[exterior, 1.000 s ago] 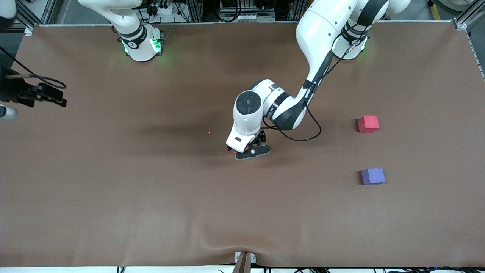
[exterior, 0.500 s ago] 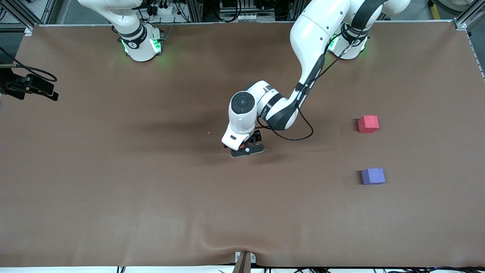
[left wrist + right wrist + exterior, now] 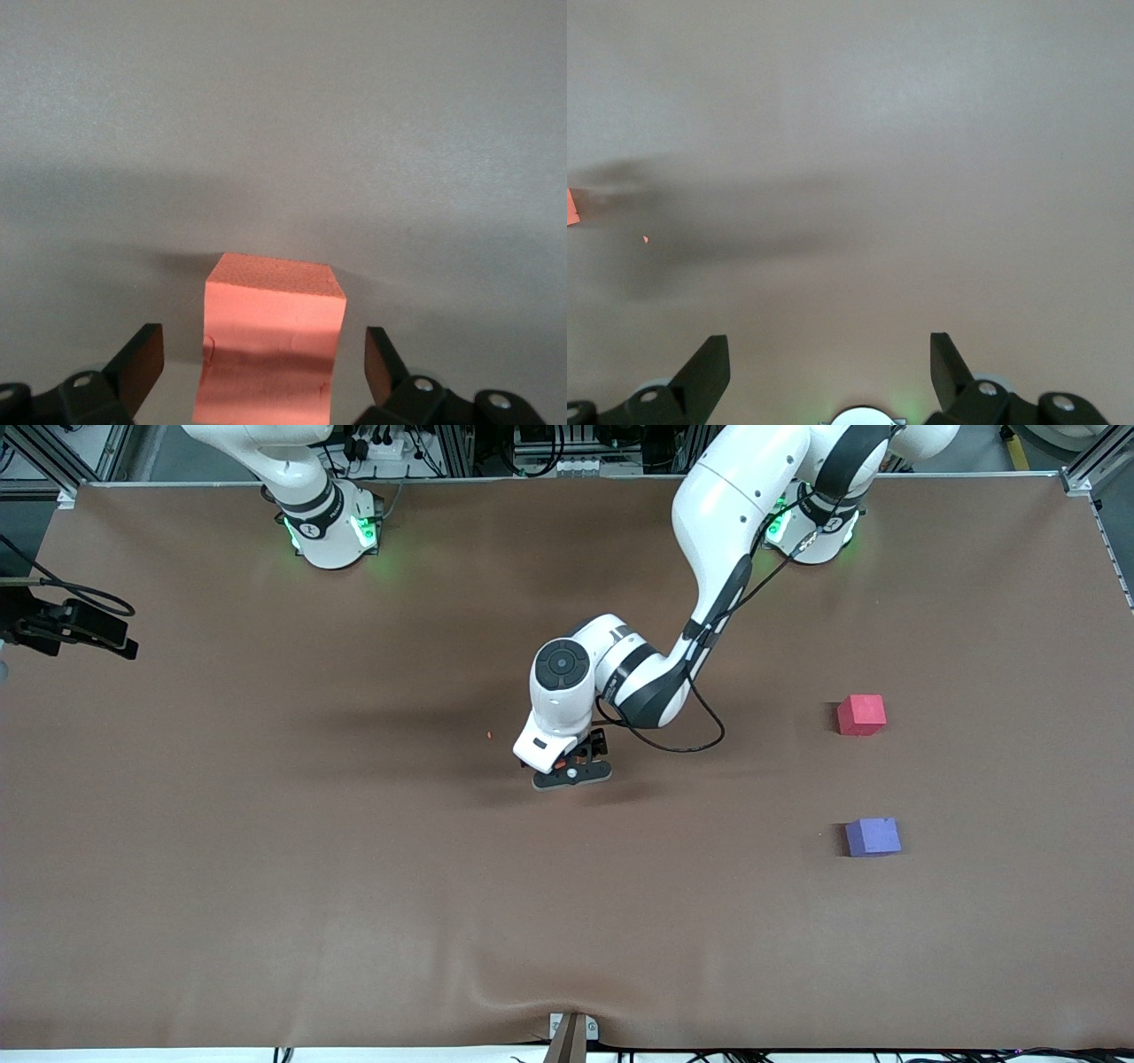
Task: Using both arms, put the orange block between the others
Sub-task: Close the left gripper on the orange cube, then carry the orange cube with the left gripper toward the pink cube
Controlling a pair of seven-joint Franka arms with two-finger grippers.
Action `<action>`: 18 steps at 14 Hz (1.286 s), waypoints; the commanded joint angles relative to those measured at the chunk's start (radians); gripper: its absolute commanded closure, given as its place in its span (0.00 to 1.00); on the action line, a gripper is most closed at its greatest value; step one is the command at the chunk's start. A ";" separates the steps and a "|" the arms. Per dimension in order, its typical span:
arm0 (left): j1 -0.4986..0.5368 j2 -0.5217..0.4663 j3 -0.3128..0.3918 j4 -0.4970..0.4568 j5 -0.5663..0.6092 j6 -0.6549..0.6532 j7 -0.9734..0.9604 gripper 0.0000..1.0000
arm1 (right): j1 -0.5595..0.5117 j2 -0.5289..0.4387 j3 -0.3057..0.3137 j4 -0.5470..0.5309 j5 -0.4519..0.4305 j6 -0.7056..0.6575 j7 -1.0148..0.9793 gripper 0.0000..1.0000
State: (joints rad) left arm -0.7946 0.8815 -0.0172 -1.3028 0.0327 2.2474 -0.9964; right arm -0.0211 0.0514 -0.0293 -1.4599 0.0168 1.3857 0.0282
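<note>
1. Orange block (image 3: 270, 350): resting on the brown desk (image 3: 266, 868) near its middle, between the spread fingers (image 3: 137, 363) of the left end effector (image 3: 571, 772), not yet clamped.
2. Centre the block, lower fully, then close squarely on opposite faces.
3. Pinkish-red cube (image 3: 861, 715) and purple cube (image 3: 873, 837): toward the left arm's end, well apart from the block; gap between them free.
4. Right end effector (image 3: 828, 376): waiting, fingers apart, holding nothing.
</note>
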 commanded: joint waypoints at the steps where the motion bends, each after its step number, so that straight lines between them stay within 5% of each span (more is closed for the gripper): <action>1: -0.011 0.027 0.013 0.022 0.021 0.003 0.034 0.10 | -0.034 0.002 0.017 -0.002 -0.009 -0.014 -0.002 0.00; 2: -0.009 0.031 0.013 0.023 0.021 0.003 0.042 0.14 | -0.036 0.002 0.017 -0.003 -0.009 -0.014 -0.002 0.00; 5: -0.005 0.033 0.011 0.023 0.016 0.003 0.058 0.77 | -0.037 0.004 0.017 -0.003 -0.009 -0.014 -0.002 0.00; 7: -0.003 0.027 0.011 0.022 0.013 0.001 0.056 1.00 | -0.036 0.004 0.019 -0.003 -0.009 -0.014 -0.002 0.00; 12: 0.038 -0.067 0.016 0.014 0.026 -0.092 0.059 1.00 | -0.036 0.005 0.019 -0.003 -0.009 -0.013 -0.002 0.00; 18: 0.251 -0.349 0.006 -0.116 0.012 -0.293 0.266 1.00 | -0.036 0.005 0.019 -0.011 -0.009 -0.013 -0.002 0.00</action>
State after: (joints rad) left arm -0.5959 0.6455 0.0036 -1.2936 0.0332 1.9818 -0.7969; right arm -0.0391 0.0602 -0.0264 -1.4647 0.0168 1.3792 0.0277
